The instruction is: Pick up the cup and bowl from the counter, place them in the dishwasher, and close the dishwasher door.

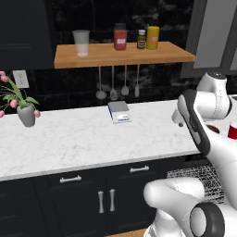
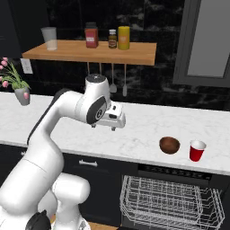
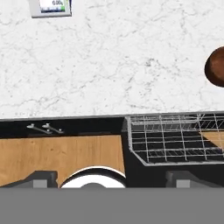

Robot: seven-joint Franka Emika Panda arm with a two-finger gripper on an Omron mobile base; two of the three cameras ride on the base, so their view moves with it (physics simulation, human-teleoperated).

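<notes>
White marble surface (image 2: 148, 130) with grey veins runs across our kitchen here, sitting on dark navy cabinets, and we're using the bowl (image 2: 170, 145) as our reference point for everything. It's a small dark-brown rounded thing, glossy, sitting near the front edge of the surface. The cup (image 2: 196, 150) stands upright just beside the bowl on the side away from our arm; it's red outside with a white inside. Both sit right above the dishwasher (image 2: 173, 200), whose silver wire-mesh rack (image 2: 170, 197) is pulled out below the bowl with nothing in it.

Our tool (image 2: 113, 120) hangs over the surface well apart from the bowl, on the arm's side, with nothing in it. In the hand view its two dark fingertips (image 3: 40, 178) stand wide apart at the bottom, so the jaws are spread and gripping nothing, and the bowl peeks in at the far right edge. A small kitchen scale (image 1: 119, 111) sits farther from the bowl than the tool does, further back on the marble.
</notes>
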